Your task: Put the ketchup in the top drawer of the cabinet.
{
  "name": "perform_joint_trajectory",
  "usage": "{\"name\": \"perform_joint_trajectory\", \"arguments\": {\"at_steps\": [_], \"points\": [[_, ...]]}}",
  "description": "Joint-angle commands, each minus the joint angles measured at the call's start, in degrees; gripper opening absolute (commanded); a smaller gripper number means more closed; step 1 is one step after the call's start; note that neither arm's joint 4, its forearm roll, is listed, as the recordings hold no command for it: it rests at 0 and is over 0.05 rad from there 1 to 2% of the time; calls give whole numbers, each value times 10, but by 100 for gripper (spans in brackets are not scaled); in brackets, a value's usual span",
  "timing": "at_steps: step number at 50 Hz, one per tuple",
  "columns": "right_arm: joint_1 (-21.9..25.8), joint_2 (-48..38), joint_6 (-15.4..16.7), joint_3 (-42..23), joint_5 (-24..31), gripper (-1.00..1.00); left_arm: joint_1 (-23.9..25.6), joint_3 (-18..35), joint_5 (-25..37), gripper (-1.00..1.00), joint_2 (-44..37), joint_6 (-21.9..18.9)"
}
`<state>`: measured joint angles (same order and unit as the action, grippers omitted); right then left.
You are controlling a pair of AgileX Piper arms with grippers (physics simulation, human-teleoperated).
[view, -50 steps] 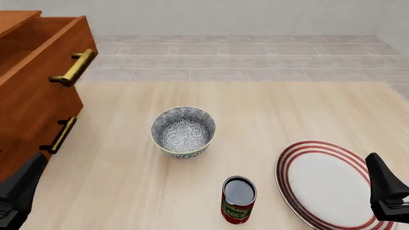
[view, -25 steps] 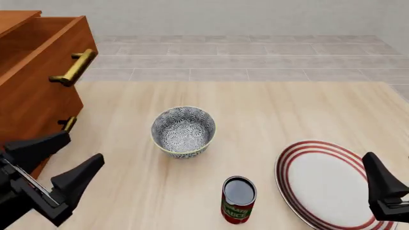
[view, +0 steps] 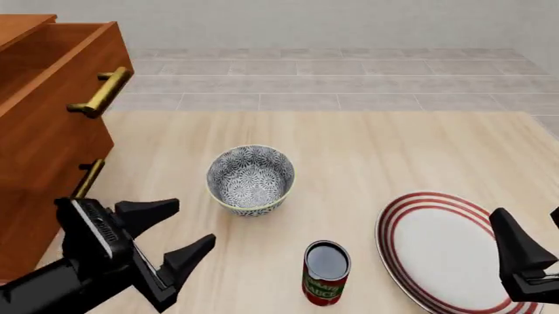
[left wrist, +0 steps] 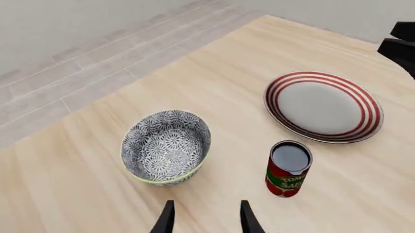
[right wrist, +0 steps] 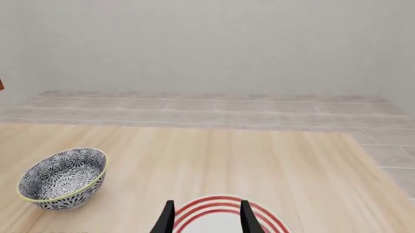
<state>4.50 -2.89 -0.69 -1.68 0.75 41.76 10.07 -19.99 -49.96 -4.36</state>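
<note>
— Since half a second ago, what has moved?

— Mostly the left gripper point(view: 166, 232): it has swung out from the lower left corner toward the middle of the pale wooden table point(view: 367, 144) and now hangs over it in front of the reddish-brown wooden cabinet point(view: 39, 137). Its two black fingers point(view: 148, 210) stand spread apart, with nothing between them.

— And the small red-labelled sauce can with the dark grey top point(view: 326, 272)?

— It has not shifted. It stands upright on the table near the front edge, just beside the rim of the white plate with red rings point(view: 436, 252) and well to the right of the left gripper. From the left wrist, the can point(left wrist: 288, 168) sits between the blue-and-white patterned bowl point(left wrist: 166, 146) and the plate point(left wrist: 323, 106), touching neither.

— The top drawer with the brass bar handle point(view: 61, 72)?

— Pulled out, open at the top; its inside is mostly out of sight. The lower drawer front point(view: 52, 186) is closed.

— The right gripper point(view: 524, 261)?

— At the right edge, over the plate's near side. In its own wrist view the fingertips point(right wrist: 168, 217) are parted, holding nothing, with the plate rim point(right wrist: 217, 202) showing between them and the bowl point(right wrist: 62, 177) off to one side.
</note>
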Motion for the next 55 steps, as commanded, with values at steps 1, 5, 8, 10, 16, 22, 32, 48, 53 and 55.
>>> {"name": "perform_joint_trajectory", "arguments": {"at_steps": [1, 5, 8, 10, 16, 22, 32, 48, 53, 55], "points": [[5, -2, -7, 1, -1, 100, 45, -1, -80, 100, -109, -1], [6, -6, -8, 4, -7, 100, 56, -2, -98, 100, -131, -3], [6, -8, -8, 3, -6, 100, 67, -3, -110, 100, -146, 0], [6, -9, -7, 4, -9, 100, 77, -2, -117, 100, -157, 2], [7, -20, -3, 11, -22, 100, 84, -1, -143, 100, -191, 0], [7, -25, -4, 12, -28, 100, 99, 4, -166, 100, -222, -13], [12, -33, -1, 16, -35, 100, 136, 39, -186, 100, -283, -14], [19, -36, -1, 16, -34, 100, 170, 92, -193, 100, -364, 0], [20, -39, -1, 17, -37, 100, 171, 96, -214, 100, -400, 0], [20, -39, 0, 17, -37, 100, 170, 97, -221, 100, -412, 2]]}}
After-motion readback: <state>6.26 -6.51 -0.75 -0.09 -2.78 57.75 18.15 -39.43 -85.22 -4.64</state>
